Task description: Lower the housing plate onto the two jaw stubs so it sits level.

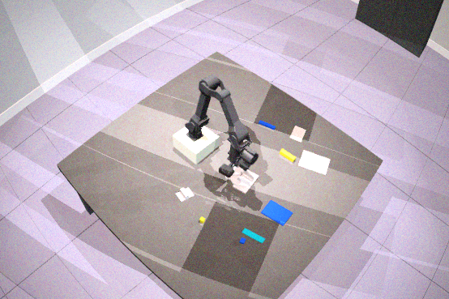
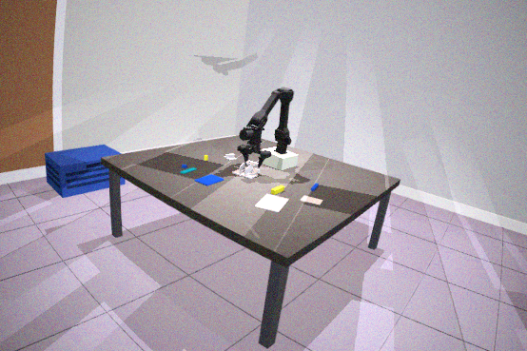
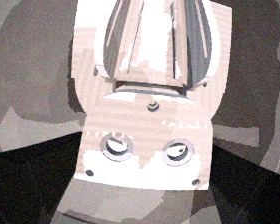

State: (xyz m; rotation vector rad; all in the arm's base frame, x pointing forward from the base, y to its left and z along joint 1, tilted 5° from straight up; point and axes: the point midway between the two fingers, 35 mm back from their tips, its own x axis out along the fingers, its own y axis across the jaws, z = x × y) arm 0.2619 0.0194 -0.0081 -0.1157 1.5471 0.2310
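Note:
My gripper [image 1: 238, 170] [image 2: 253, 165] [image 3: 145, 145] is shut on the pale housing plate [image 3: 147, 125], with a finger at each side edge in the wrist view. The plate has two ringed round holes, with something white showing inside them, and a small knob near its front edge. The two jaws [image 3: 116, 45] [image 3: 200, 45] stand side by side on the pale base [image 3: 221, 40] [image 1: 245, 189], just ahead of the plate. The plate overlaps the rear of the base and hides the jaw stubs. Whether it touches them cannot be told.
A blue plate [image 1: 277, 212] [image 2: 209, 180], a cyan bar [image 1: 254, 235] and a small blue block [image 1: 242, 241] lie near the base. A small white part [image 1: 185, 194], a yellow block [image 1: 202, 219], a yellow bar [image 1: 288, 155] and a white plate [image 1: 314, 162] lie around.

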